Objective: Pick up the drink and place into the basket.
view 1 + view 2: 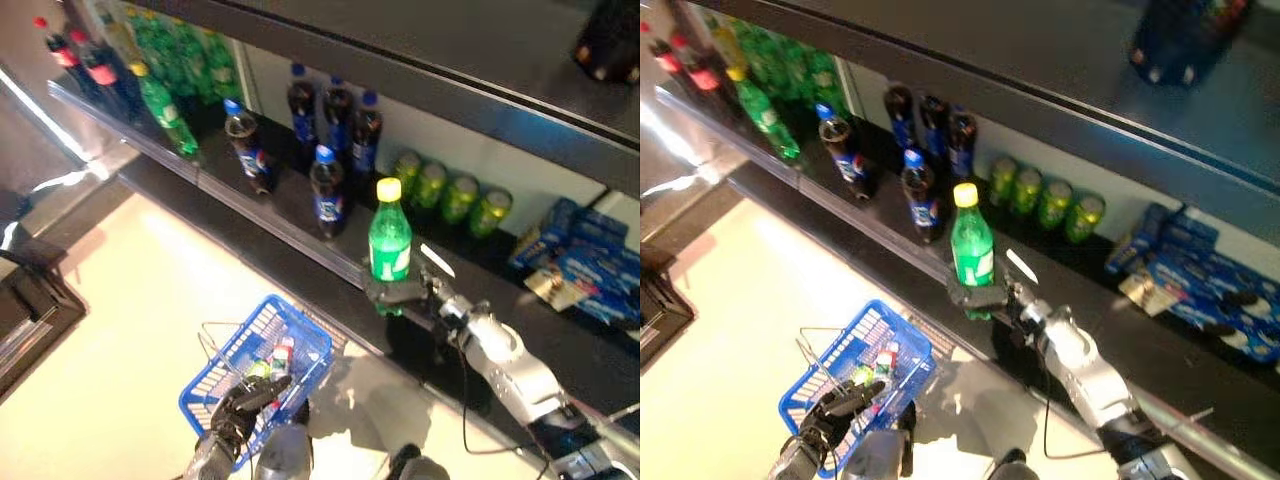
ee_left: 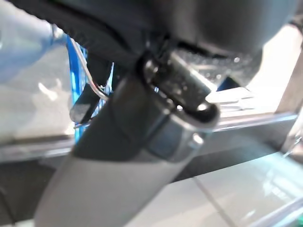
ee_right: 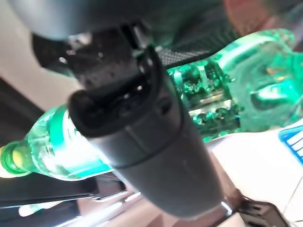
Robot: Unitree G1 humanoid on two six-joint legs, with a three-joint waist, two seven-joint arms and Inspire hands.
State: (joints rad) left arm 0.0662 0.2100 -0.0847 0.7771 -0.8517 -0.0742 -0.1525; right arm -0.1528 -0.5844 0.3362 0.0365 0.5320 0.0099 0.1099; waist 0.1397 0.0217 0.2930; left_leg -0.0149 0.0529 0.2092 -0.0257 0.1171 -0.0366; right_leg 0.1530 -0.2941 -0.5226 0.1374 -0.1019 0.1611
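Observation:
A green drink bottle (image 1: 390, 247) with a yellow cap is held upright in the air just off the front edge of the dark shelf (image 1: 300, 225). My right hand (image 1: 403, 294) is shut on its lower part; in the right wrist view the green bottle (image 3: 66, 151) lies across the hand (image 3: 142, 137). Down at the lower left, my left hand (image 1: 240, 405) is curled round the wire handle of the blue basket (image 1: 235, 355), which hangs over the pale floor. A few small items (image 1: 272, 362) lie inside the basket. In the left wrist view the basket's blue wall (image 2: 75, 71) shows past the thumb.
Dark cola bottles (image 1: 330, 190) stand on the shelf just left of the green bottle, with more green bottles (image 1: 165, 110) further left. Green cans (image 1: 450, 195) and blue packs (image 1: 580, 255) sit at the shelf's back right. An upper shelf (image 1: 450, 60) overhangs the row.

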